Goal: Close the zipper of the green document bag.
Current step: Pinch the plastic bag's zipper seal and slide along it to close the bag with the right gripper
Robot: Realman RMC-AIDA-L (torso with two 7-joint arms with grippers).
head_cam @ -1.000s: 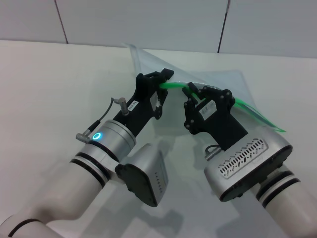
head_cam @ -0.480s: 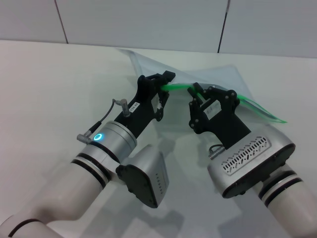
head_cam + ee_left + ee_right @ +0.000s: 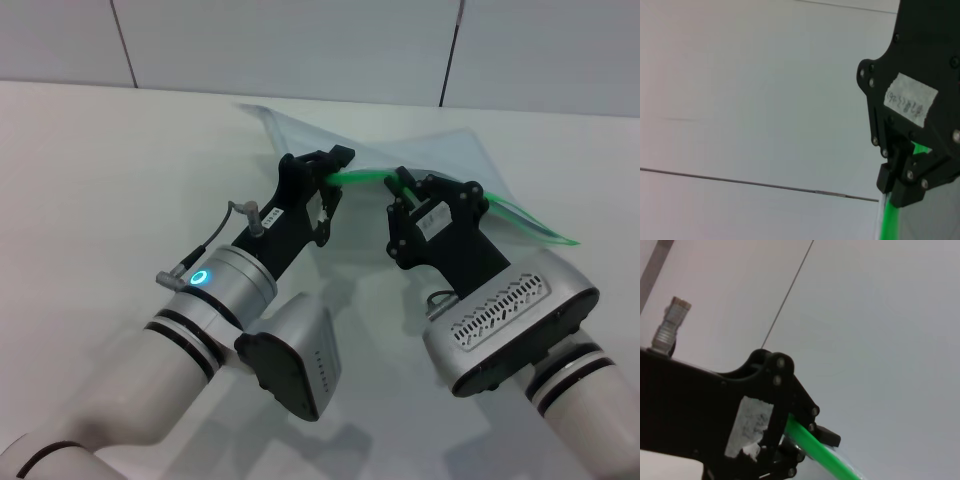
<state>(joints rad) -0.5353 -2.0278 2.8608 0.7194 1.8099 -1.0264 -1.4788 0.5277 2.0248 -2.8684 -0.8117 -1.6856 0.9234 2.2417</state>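
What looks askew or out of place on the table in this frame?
The green document bag is not lying flat: both grippers hold its zipper edge lifted off the table, the left gripper at the strip's end and the right gripper farther along. The sheet tents up. Nothing looks spilled or damaged.

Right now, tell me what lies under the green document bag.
Under the translucent pale blue-grey plastic document bag, only the white table shows. Both black pincers, left and right, grip its bright green zipper strip, hiding the slider.

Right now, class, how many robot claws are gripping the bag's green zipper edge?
2. The left claw is clamped on the zipper at its left end; the right claw grips it further right, above the green document bag.
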